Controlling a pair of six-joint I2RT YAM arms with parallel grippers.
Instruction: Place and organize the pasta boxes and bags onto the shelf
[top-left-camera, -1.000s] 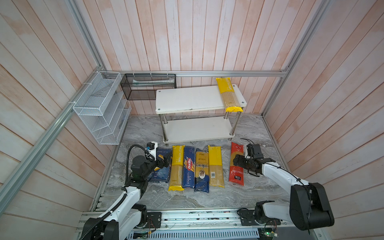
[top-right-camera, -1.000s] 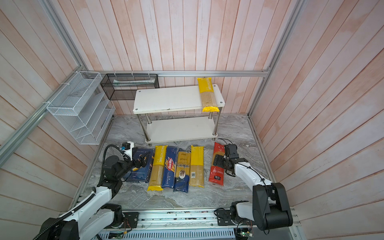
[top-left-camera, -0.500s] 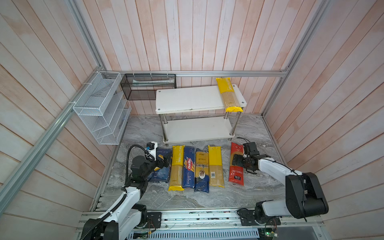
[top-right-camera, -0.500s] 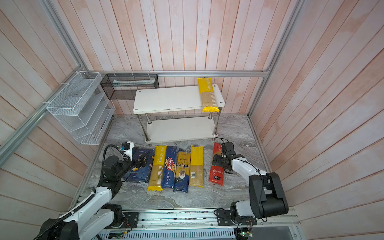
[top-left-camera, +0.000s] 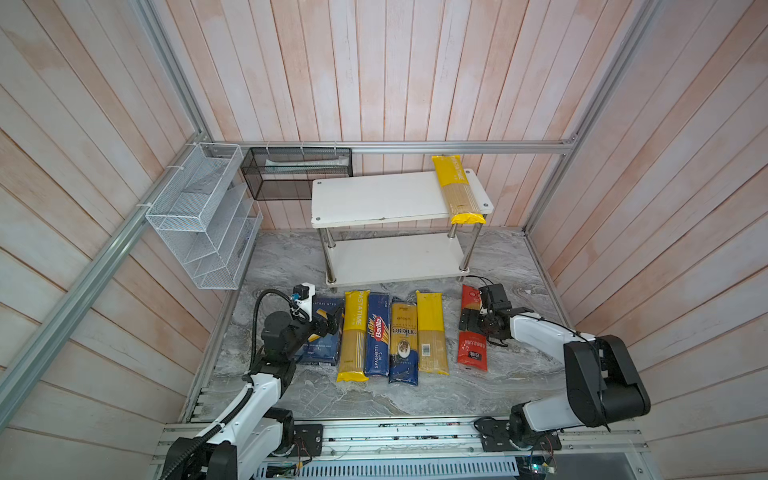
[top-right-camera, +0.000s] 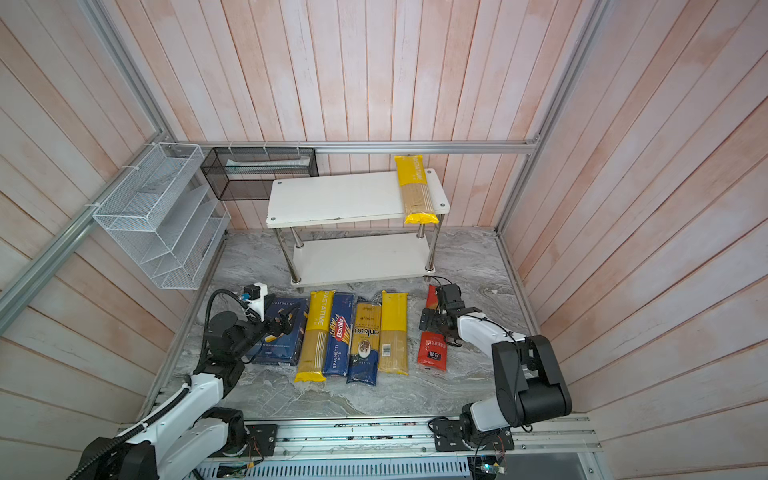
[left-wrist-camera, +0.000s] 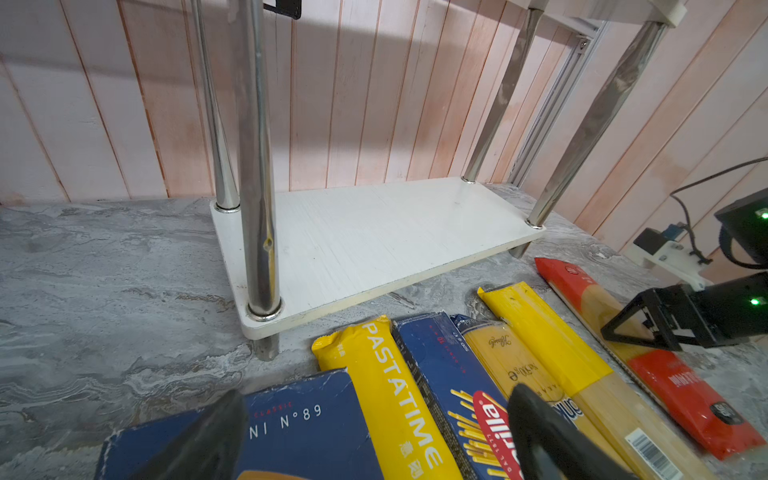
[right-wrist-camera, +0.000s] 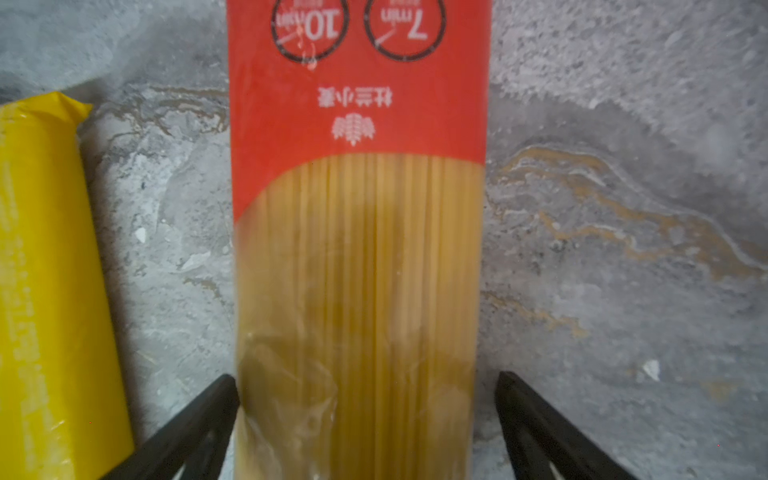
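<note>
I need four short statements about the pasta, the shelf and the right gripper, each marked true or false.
1. A yellow bag lies on the shelf's top board. True.
2. The red bag lies on the shelf's lower board. False: it lies on the table.
3. The right gripper is open, one jaw each side of the red bag. True.
4. The Barilla spaghetti box stands upright. False: it lies flat on the table.

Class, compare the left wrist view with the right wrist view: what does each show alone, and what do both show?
Left wrist only: the shelf, wide blue box, narrow blue box, PASTATIME bag and the right hand from outside. Right wrist only: readable "7 min" print on the red bag, open fingers either side. Both: red bag, plain yellow bag, grey table.
</note>
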